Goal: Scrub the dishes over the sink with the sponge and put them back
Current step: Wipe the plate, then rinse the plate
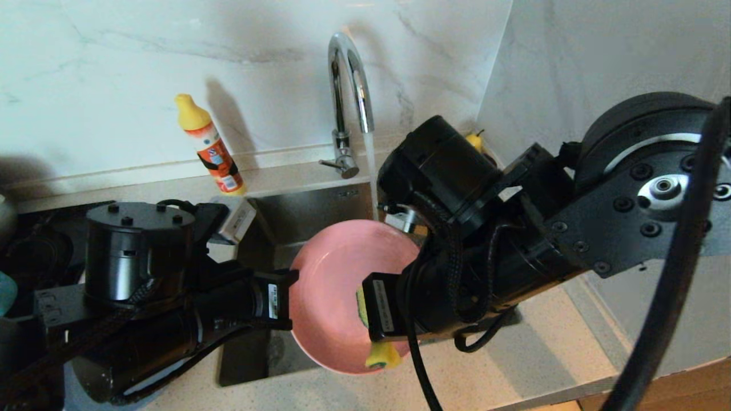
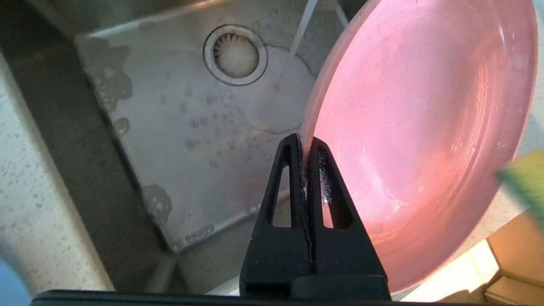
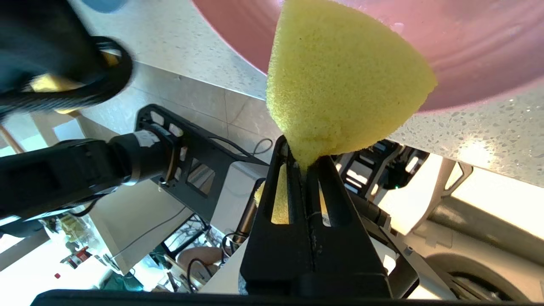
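Left pincer (image 2: pixel 307 146) clamps the round pink plastic plate (image 2: pixel 420 140) over the steel sink (image 2: pixel 191 140); right pincer (image 3: pixel 305 159) pinches the yellow sponge (image 3: pixel 340 80) against it

Head view: right arm body covers right side of pink plate (image 1: pixel 337 285) and most of sponge (image 1: pixel 381 355); only yellow tip plus green sliver show. Right gripper fingertips hidden there. Left arm blocks sink (image 1: pixel 308 211) left wall and floor; drain unseen. Small yellow thing (image 1: pixel 473 140) behind right arm, too little showing to tell. Teal object (image 1: pixel 5 292) cut by left edge. Left wrist view: plate cut by top edge; sponge (image 2: pixel 525 180) a blurred green-yellow smear at right edge. Right wrist view: plate (image 3: pixel 467 42) cut at top.
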`<state>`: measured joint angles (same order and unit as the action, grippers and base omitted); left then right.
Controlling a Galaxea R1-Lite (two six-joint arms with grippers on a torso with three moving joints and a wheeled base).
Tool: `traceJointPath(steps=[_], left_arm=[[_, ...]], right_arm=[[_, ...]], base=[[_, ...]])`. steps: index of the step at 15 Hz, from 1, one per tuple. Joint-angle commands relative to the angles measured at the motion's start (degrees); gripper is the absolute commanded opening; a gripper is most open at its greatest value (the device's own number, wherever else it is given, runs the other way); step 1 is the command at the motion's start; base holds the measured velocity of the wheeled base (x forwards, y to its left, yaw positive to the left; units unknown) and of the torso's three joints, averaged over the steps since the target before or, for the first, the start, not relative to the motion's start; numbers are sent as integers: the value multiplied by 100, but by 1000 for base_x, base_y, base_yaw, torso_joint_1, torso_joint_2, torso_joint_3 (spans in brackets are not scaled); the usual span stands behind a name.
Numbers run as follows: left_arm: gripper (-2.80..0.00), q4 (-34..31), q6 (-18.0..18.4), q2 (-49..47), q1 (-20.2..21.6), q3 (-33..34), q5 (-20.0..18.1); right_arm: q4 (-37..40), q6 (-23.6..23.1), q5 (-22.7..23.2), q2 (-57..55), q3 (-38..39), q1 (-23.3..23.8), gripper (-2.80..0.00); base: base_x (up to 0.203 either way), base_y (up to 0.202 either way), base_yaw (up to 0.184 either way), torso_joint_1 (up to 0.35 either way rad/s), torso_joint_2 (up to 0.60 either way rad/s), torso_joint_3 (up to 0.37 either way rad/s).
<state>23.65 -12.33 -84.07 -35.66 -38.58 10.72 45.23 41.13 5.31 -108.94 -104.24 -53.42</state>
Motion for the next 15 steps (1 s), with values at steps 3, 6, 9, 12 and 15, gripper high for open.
traceJointPath(steps=[3, 6, 9, 12, 15], left_arm=[[-280, -116, -150, -4, 150, 23, 10], [-280, -333, -308, 4, 237, 18, 10], [-280, -381, -439, -31, 408, 6, 10], [-280, -584, -813, -335, 553, -285, 7], [-280, -639, -1083, -898, 661, -699, 11]], right_arm=[[21, -108, -1, 508, -43, 6, -280], [21, -149, -3, 772, -44, 50, -280], [21, -175, 1, 982, -9, 183, -280], [21, -176, 99, 1182, 10, 430, -280], [1, -168, 243, 1371, 230, 618, -280]], base=[[0, 0, 0, 0, 0, 0], [0, 0, 0, 0, 0, 0], [0, 0, 0, 0, 0, 0], [0, 0, 0, 0, 0, 0], [0, 0, 0, 0, 0, 0]])
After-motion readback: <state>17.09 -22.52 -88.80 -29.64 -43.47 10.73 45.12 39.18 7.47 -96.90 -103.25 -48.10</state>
